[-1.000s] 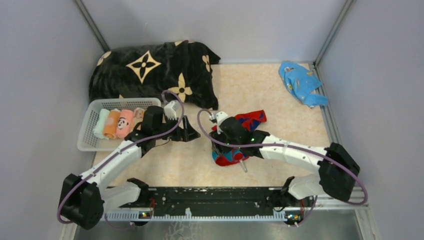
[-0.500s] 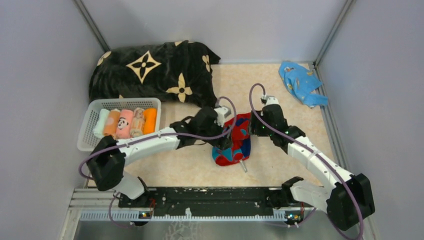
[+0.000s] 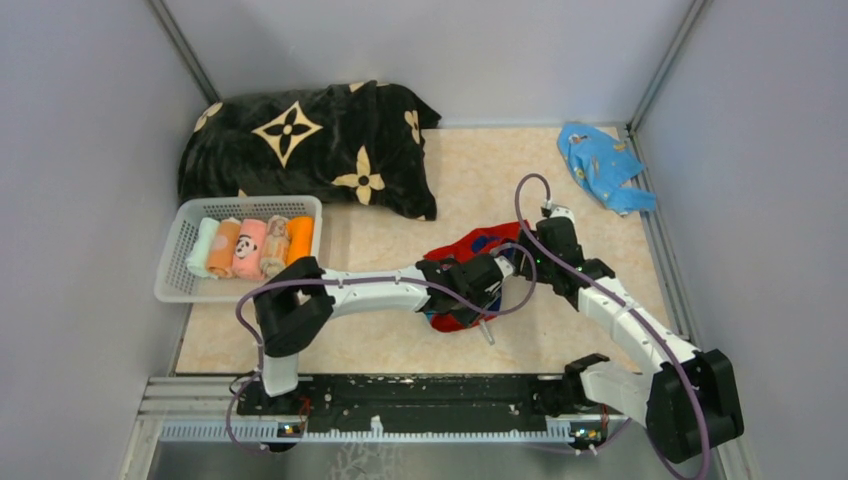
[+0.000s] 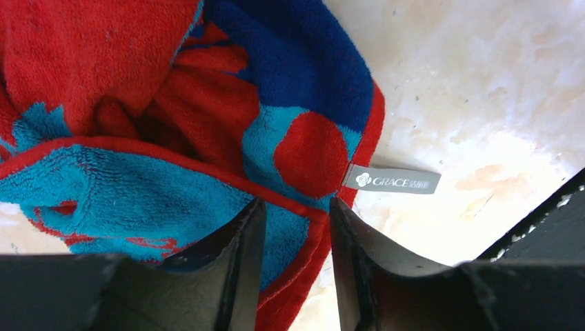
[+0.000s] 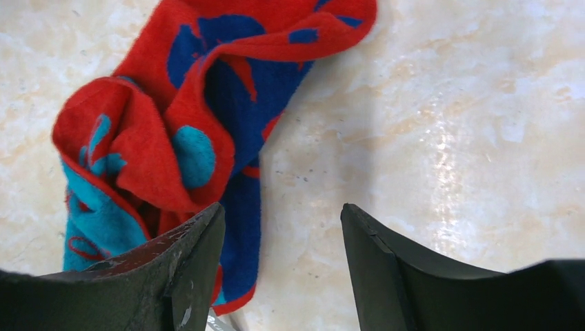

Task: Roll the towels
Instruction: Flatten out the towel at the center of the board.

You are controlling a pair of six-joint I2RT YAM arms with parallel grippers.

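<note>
Left end effector shifted right onto towel — long axis near-left to far-right.

We've got open worktop along the lower left of the frame, and more bare marble upper centre. Upper left, the black blanket and the basket block the way. The blue cloth sits upper right. Centre's crowded: the left arm and right arm meet over the red-and-teal towel.

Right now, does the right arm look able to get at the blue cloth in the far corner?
Probably yes: the right hand is open and empty, its arm is bent with stretch to spare, and nothing stands on the table between it and the blue cloth.
</note>
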